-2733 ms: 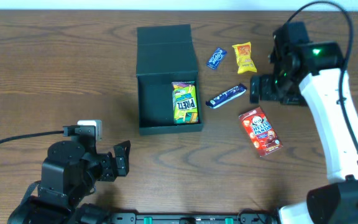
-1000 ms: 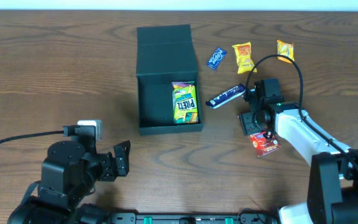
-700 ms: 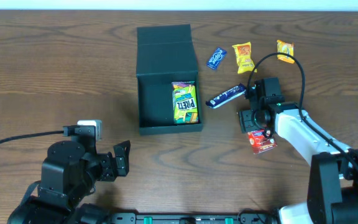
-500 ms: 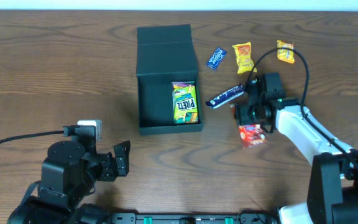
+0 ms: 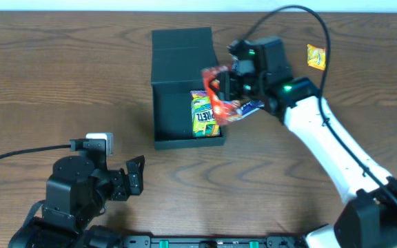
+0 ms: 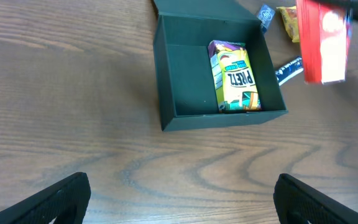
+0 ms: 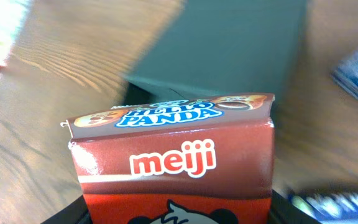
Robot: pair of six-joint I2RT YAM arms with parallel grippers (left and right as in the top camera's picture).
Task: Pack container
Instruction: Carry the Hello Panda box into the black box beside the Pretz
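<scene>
The container [image 5: 171, 114] is a dark square box, open, its flap lid lying flat behind it. A yellow-green Pretz packet [image 5: 205, 114] lies along its right inside wall, also plain in the left wrist view [image 6: 234, 78]. My right gripper [image 5: 234, 86] is shut on a red Hello Panda box [image 5: 218, 96] and holds it in the air at the container's right edge. The right wrist view shows this box [image 7: 173, 162] upright between the jaws, with the container [image 7: 229, 43] behind it. My left gripper [image 6: 179, 208] stands open over bare table, in front of the container [image 6: 188, 81].
A blue bar packet [image 5: 252, 107] lies just right of the container, partly under my right arm. A yellow packet [image 5: 316, 56] sits at the far right. A small blue packet [image 6: 265, 14] and an orange packet [image 6: 288, 15] lie behind. A white plug [image 5: 100, 143] with its cable is part of my left arm.
My right gripper closed on the Hello Panda box on the table, lifted it and carried it left and back to the container's right edge. The left arm has not moved.
</scene>
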